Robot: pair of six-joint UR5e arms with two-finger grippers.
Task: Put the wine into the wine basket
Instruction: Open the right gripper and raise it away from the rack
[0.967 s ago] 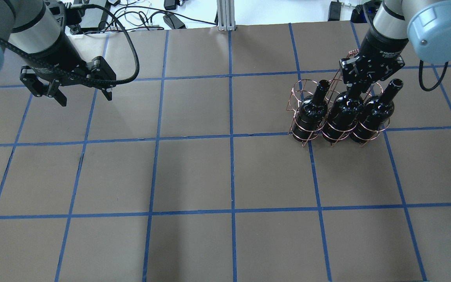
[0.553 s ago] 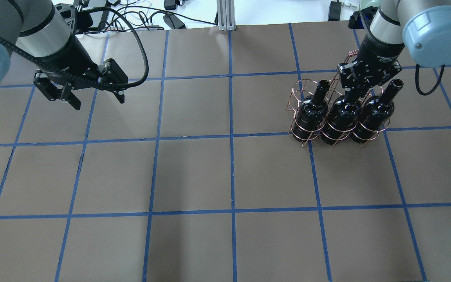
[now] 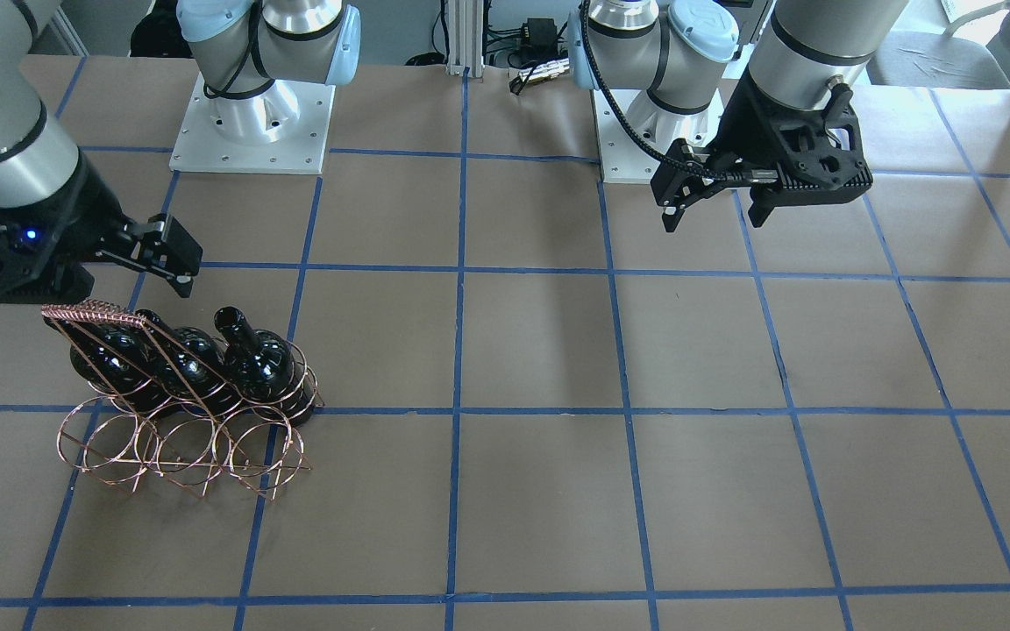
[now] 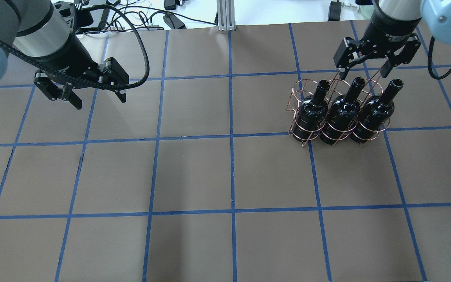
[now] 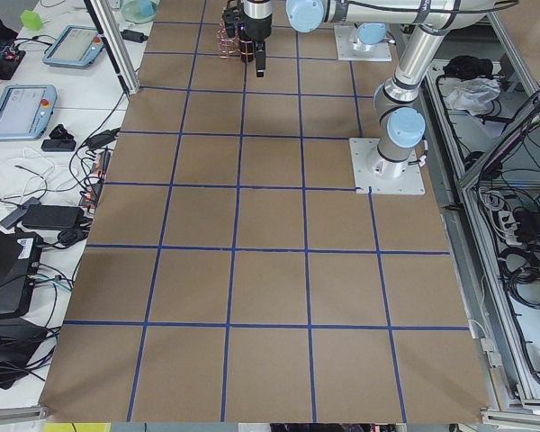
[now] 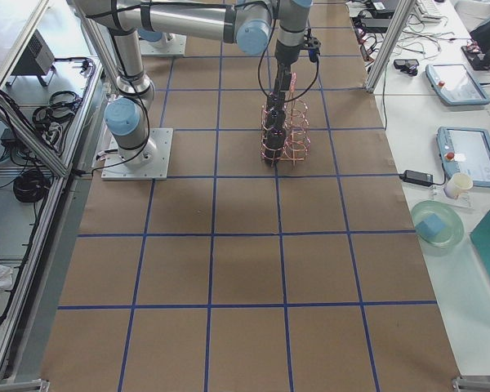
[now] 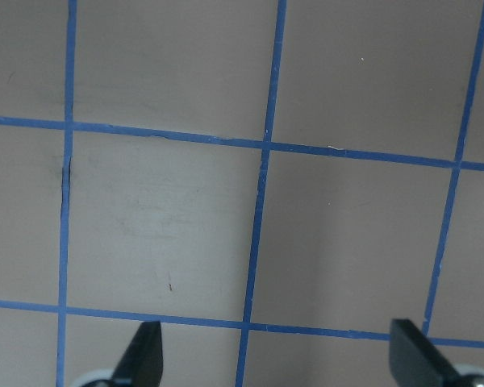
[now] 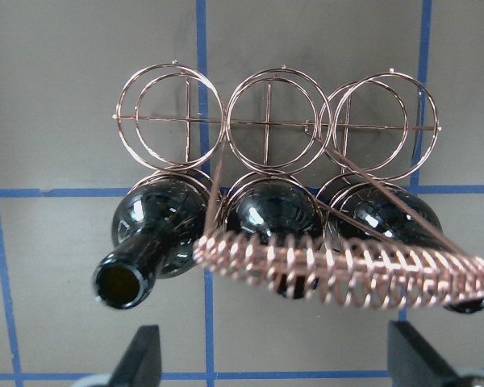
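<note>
Three glossy black wine bottles (image 4: 311, 111) (image 4: 343, 109) (image 4: 374, 109) stand upright in the near row of the copper wine basket (image 4: 301, 88) at the table's right. The far row of ring cells is empty. My right gripper (image 4: 362, 74) is open and empty, above and just behind the middle bottle's neck, over the basket's handle. In the right wrist view the coiled handle (image 8: 347, 270) crosses over the bottles (image 8: 173, 230), with my gripper (image 8: 278, 363) open above. My left gripper (image 4: 100, 102) is open and empty over bare table at the far left.
Brown paper with blue tape lines (image 4: 231, 137) covers the table. Cables and power bricks (image 4: 170, 19) lie beyond its far edge. The left wrist view shows only bare paper under the open left gripper (image 7: 278, 363).
My right gripper was down at the middle bottle's neck; it has risen and drawn back, open, and the bottle stands in the basket. The left gripper shifted slightly right.
</note>
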